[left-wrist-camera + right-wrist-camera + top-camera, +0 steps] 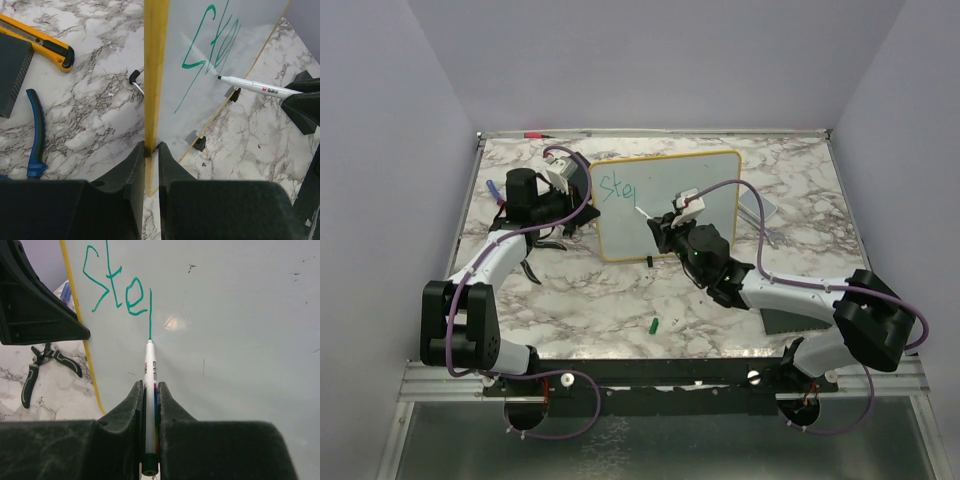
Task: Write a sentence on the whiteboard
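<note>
right gripper [150, 389] pinches marker [149, 365], left gripper [151, 148] clamps whiteboard [156, 75] edge; excess tip pressure could pivot it, skewing the sentence [117, 287].

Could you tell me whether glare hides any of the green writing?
Right wrist: a soft bright patch on the whiteboard sits beside the marker tip, clear of the green writing. Left wrist: a pale sheen crosses the letters, yet legible. Top external: no glare, writing small.
</note>
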Motion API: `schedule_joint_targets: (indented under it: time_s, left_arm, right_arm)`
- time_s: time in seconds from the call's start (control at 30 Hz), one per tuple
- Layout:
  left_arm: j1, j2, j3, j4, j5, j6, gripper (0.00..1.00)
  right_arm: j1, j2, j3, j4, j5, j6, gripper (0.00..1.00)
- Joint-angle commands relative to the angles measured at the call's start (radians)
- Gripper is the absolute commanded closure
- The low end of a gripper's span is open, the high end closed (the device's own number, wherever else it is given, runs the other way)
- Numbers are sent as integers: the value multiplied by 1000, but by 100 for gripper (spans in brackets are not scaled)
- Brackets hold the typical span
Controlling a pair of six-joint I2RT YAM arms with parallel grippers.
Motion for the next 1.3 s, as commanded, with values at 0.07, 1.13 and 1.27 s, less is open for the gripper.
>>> schedule_joint_targets:
  time_s: [0.07,1.13,1.27]
  left_arm:
    - [3,-28,4,8,6,7,100]
    - [3,-28,2,8,10,7,100]
    - [3,-28,3,8,10,6,100]
  right_arm:
    - [0,-61,-9,-22,-21,-8,99]
    - [-27,18,127,101,27,-94,99]
    - [-35,34,138,89,30,-95,99]
